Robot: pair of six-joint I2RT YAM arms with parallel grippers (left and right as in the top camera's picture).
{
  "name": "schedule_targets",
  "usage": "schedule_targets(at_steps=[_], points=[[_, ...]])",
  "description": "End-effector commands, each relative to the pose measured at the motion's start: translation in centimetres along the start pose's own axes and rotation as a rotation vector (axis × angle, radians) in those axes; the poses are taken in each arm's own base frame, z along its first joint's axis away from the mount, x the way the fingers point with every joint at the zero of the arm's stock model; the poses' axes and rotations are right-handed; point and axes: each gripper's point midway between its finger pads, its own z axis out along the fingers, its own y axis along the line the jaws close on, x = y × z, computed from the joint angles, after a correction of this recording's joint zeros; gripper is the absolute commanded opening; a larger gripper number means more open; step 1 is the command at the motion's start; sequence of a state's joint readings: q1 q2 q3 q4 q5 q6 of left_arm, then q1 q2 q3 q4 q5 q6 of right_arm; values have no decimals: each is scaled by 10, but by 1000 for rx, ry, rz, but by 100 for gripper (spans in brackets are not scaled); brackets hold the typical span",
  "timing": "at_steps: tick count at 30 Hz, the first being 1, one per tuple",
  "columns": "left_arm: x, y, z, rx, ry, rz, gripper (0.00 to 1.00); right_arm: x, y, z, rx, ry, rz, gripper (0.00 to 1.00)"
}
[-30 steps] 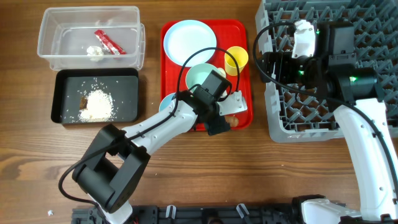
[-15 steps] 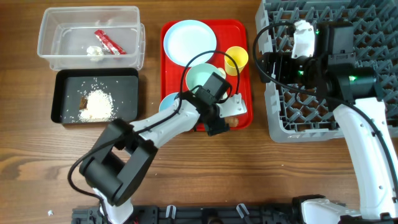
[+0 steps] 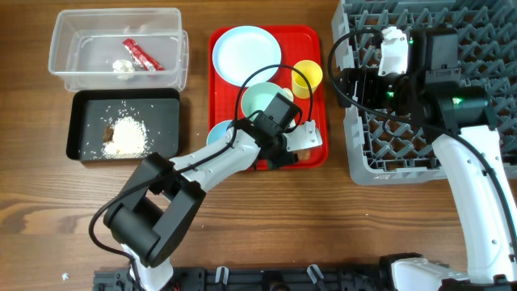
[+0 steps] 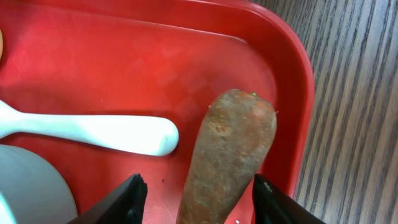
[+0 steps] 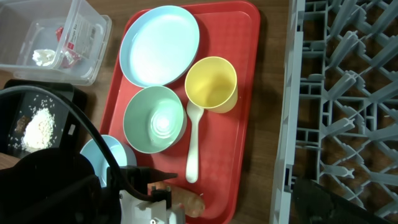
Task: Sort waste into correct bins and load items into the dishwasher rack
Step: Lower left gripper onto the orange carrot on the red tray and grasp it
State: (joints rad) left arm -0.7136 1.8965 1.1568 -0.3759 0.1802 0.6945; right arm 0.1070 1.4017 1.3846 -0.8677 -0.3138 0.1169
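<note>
Orange carrot [image 4: 230, 155] lies ungripped between your left pincer's [image 4: 198, 186] parted jaws, at the tray's [image 3: 321, 40] five o'clock. Wrapper [image 3: 142, 55] and rice [image 3: 127, 136] are binned; dishes [image 3: 245, 50] await the rack [image 3: 485, 32]; your right pincer [image 3: 349, 85] gapes empty.

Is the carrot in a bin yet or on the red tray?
On the red tray. The carrot lies beside its rim, between the fingers of the left hand.

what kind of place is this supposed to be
Probably a lab mock-up of a dish-return station, not a real kitchen: a red tray of dishes, a grey dishwasher rack, and a clear tub beside a black tray of rice.
</note>
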Motion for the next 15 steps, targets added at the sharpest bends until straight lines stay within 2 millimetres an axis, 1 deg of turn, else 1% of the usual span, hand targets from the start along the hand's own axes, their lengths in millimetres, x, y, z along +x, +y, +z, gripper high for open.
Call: schedule_targets(at_steps=[1,5,9,15], points=[[-4,-2,4,20,-18,7,55,-5,2,1,1,-9,6,100],[-4,2,4,11,-25,2,56,-5,2,1,0,-10,6,100],[4,9,2,14,-17,-25,58,-4,2,1,1,-4,8,100],[11,6,1,51,-10,-45,58,-5,2,1,1,-9,8,100]])
